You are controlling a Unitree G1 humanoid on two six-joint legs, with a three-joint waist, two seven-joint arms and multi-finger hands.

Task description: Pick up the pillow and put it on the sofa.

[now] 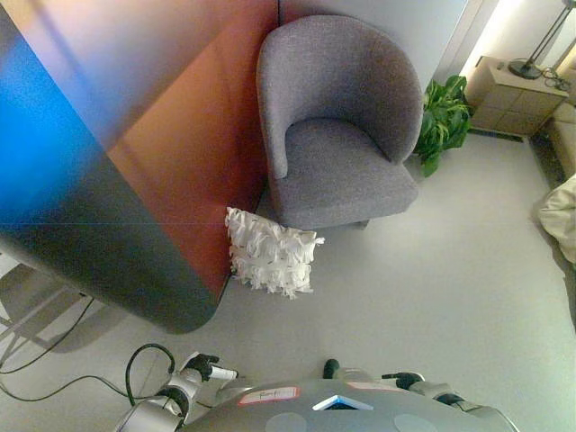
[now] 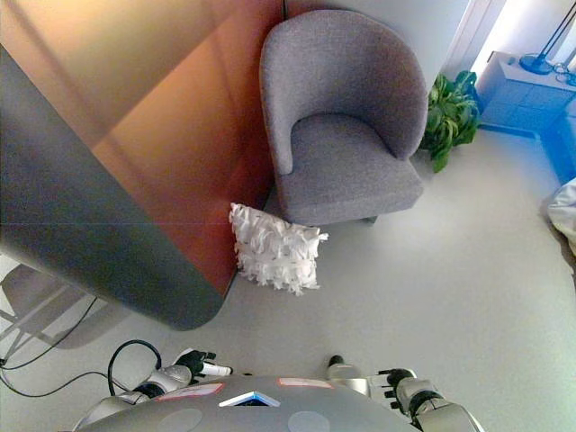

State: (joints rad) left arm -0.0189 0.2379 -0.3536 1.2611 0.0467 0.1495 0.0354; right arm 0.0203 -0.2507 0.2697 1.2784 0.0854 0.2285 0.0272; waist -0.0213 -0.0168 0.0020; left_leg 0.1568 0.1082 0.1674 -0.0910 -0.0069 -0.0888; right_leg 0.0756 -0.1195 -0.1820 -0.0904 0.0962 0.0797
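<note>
- The left eye view takes in a pale cabinet (image 1: 513,94) with a lamp base (image 1: 526,68) on top at the far right; in the right eye view only part of that corner appears at the edge.
- The right eye view shows the right hand (image 2: 393,382) more fully at the bottom edge; the left eye view shows it partly hidden behind the body.
- Left hand (image 1: 205,367): low at the bottom left, near the body, holding nothing. Whether its fingers are spread or curled cannot be told.
- Right hand: likewise empty; its fingers are too small and dark to judge.
- Pillow (image 1: 270,253): white, squarish, covered in ragged ruffled fringe. It stands on edge on the grey floor (image 1: 432,297), propped against the reddish-brown panel (image 1: 193,162) and just beside the front left corner of the sofa.
- Sofa (image 1: 342,135): a grey upholstered tub chair with a curved back, seat bare.
- Green plant (image 1: 443,121): behind the sofa's right side.
- Both hands are well apart from the pillow.
</note>
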